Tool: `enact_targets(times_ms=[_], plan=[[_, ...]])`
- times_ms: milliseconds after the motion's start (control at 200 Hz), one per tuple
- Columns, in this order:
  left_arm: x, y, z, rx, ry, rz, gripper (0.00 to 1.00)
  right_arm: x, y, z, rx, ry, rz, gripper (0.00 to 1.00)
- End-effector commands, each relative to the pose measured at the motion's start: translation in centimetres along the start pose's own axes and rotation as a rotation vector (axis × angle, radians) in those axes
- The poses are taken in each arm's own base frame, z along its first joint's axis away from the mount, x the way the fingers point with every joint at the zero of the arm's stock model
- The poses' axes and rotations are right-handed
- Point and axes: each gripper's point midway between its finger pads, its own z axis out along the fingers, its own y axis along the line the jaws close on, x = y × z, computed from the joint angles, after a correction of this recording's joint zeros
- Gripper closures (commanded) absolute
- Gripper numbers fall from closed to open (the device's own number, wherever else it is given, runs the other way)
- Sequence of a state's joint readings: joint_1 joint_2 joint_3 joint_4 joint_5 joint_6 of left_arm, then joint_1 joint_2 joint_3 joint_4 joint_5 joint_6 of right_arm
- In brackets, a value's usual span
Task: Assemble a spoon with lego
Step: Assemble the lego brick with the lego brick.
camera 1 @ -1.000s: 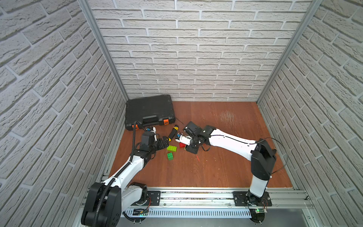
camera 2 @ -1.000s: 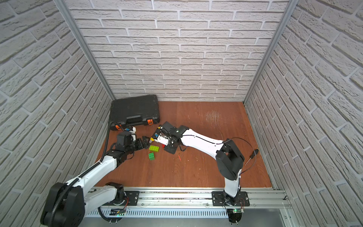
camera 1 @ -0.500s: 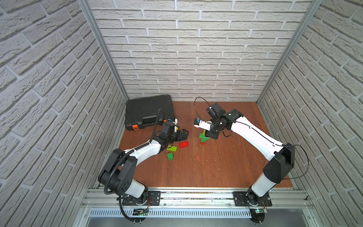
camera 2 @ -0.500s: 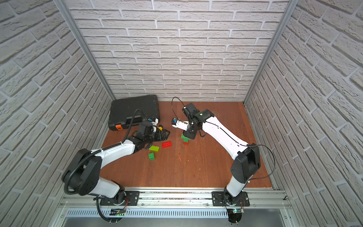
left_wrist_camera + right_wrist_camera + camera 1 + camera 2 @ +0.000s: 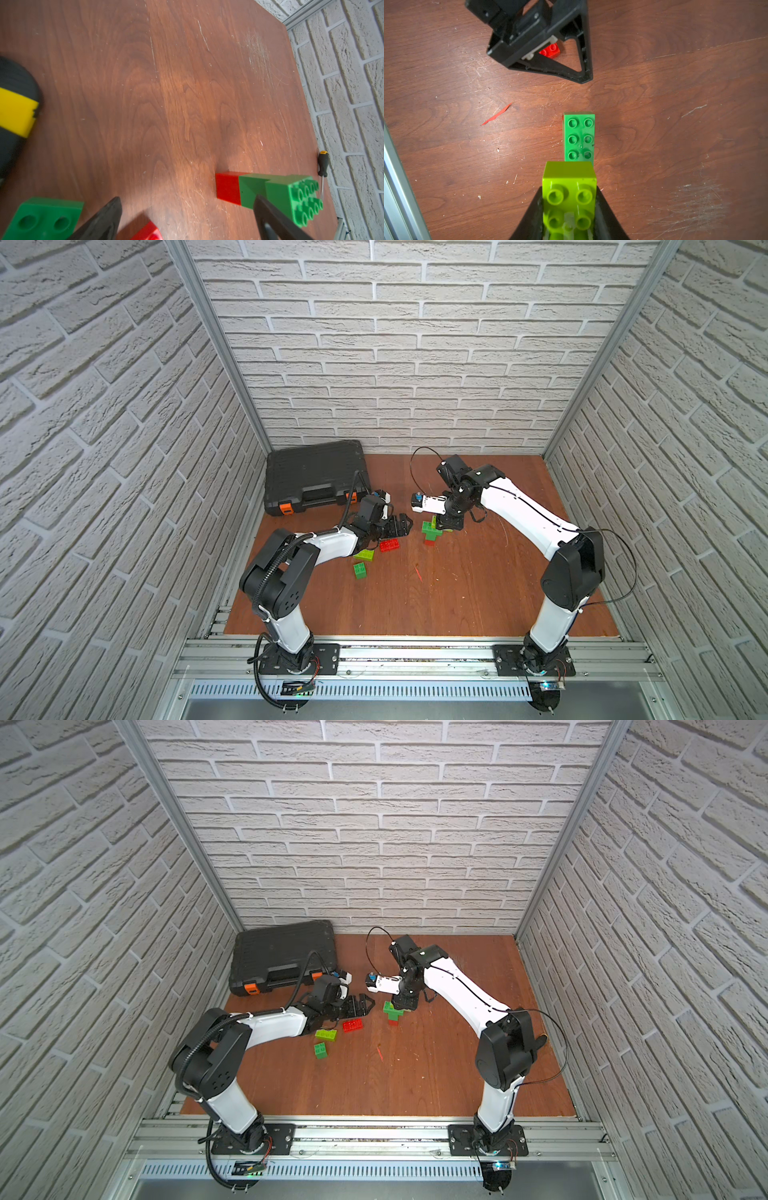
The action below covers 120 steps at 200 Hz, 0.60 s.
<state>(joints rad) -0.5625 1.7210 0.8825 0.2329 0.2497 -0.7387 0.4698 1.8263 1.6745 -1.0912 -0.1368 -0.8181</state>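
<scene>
Now that the right arm has swung back from the loose pile, the right end effector [image 5: 569, 199] hangs clamped on a lime-green oblong studded plastic brick [image 5: 569, 178]. It sits just above one end of the dark green oblong brick [image 5: 579, 138] that tops the half-built spoon [image 5: 432, 531]. The left arm has meanwhile stretched forward, and the left end effector [image 5: 397, 526] stands wide open and empty just beside a loose red oblong brick [image 5: 390, 545]. By my reading, the head's lime stripe is about to be pressed on, with red to follow.

So far the spoon is only a T-shaped stack, studs up: a red square at the foot, a dark green one above, the oblong crosswise on top. It stands midway across the wooden counter [image 5: 457, 593], nearer its back edge. A lime oblong brick [image 5: 363, 554] and a green square brick [image 5: 360, 570] lie nearer the left edge.
</scene>
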Motion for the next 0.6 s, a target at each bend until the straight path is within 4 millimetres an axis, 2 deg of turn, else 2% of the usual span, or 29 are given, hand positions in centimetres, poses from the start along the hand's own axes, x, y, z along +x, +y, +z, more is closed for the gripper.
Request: enact_targets(times_ms=[0,190,595], plan=[[-1.4,-2.2,0.2,0.075,-0.035,0.015,0.02,-0.6,-0.1,0.4,-0.027,-0.032,-0.019,0.77],[-1.2,-2.5,0.4,0.087,-0.026,0.019,0.02,-0.2,-0.7,1.4,-0.028,-0.019,-0.004,0.77],[-0.8,-2.6,1.0,0.093,-0.009,0.012,0.02,-0.1,-1.3,2.2,-0.039,-0.029,0.009,0.77]])
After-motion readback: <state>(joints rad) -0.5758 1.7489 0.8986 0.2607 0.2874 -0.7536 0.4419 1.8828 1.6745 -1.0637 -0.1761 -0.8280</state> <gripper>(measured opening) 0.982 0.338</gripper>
